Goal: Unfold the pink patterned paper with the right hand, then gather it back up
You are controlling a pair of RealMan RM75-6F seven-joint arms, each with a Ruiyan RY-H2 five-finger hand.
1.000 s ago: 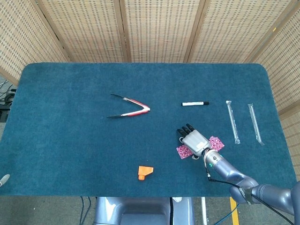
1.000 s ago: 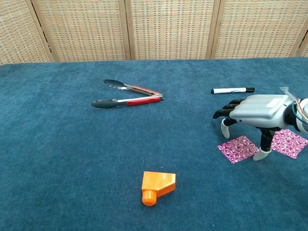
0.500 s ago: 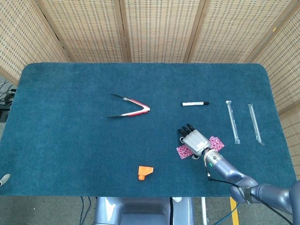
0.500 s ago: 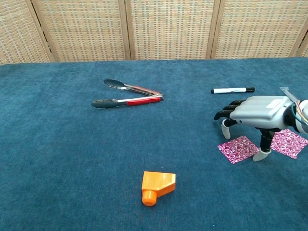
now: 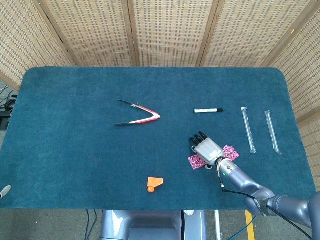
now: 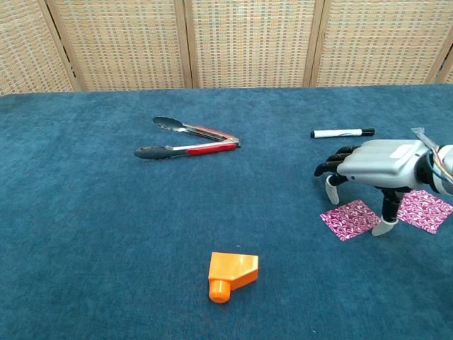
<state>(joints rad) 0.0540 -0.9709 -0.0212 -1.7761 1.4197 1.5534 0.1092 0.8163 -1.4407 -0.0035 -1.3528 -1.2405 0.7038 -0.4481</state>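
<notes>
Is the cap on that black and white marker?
Yes, the marker lies on the table with its black cap fitted on the right end.

1. Looks like a lab or test room set up for robot trials, not a home or shop.
2. Closed off at the back by folding screens [image 5: 170,32] of woven cane in wooden frames.
3. Furnished with one table [image 5: 75,165] covered edge to edge in dark blue carpet-like cloth, corners rounded.
4. Cables [image 5: 6,97] trailing on the floor past the table's left edge.
5. Yellow floor marking [image 5: 249,220] showing below the table's near edge.
</notes>
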